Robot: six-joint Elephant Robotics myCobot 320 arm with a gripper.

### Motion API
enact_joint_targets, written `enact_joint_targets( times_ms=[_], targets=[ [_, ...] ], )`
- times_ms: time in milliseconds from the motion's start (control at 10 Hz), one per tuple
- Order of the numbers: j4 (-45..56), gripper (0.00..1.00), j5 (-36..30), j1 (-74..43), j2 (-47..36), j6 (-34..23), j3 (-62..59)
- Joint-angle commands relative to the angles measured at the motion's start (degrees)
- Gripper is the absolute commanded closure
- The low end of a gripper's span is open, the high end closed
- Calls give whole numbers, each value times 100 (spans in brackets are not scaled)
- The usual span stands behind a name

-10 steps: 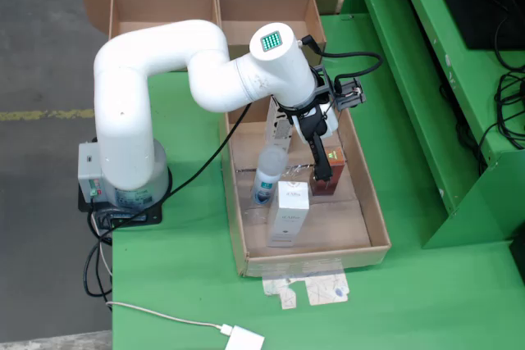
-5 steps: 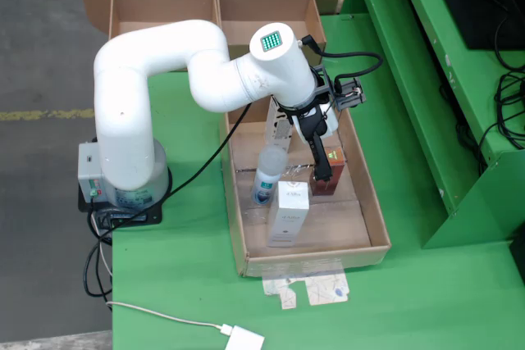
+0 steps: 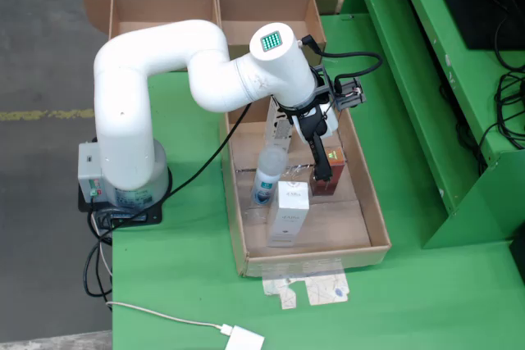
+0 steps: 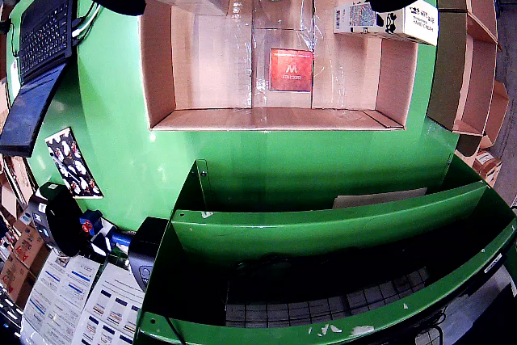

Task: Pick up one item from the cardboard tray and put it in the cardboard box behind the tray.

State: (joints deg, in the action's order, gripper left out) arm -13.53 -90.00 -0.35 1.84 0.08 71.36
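No visible change: gripper (image 3: 321, 171) still spread wide over red box (image 3: 329, 171) in cardboard tray (image 3: 371, 202).

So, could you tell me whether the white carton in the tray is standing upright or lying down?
Upright: the white carton stands on end in the tray, its square top face showing.

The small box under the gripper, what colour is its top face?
Red, with a white logo; the small box shows best in the wrist view.
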Motion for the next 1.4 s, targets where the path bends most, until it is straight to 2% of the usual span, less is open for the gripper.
enact_joint_targets(
  times_ms=[0,900,1000,1200,1300],
  targets=[
    [-70,0,0,0,-97,0,-158],
    [-146,0,-63,-73,37,112,-204],
    [19,0,-204,-211,445,46,-723],
    [53,0,-264,-238,371,-7,-717],
    [436,0,-268,-232,390,-5,-948]
  ],
)
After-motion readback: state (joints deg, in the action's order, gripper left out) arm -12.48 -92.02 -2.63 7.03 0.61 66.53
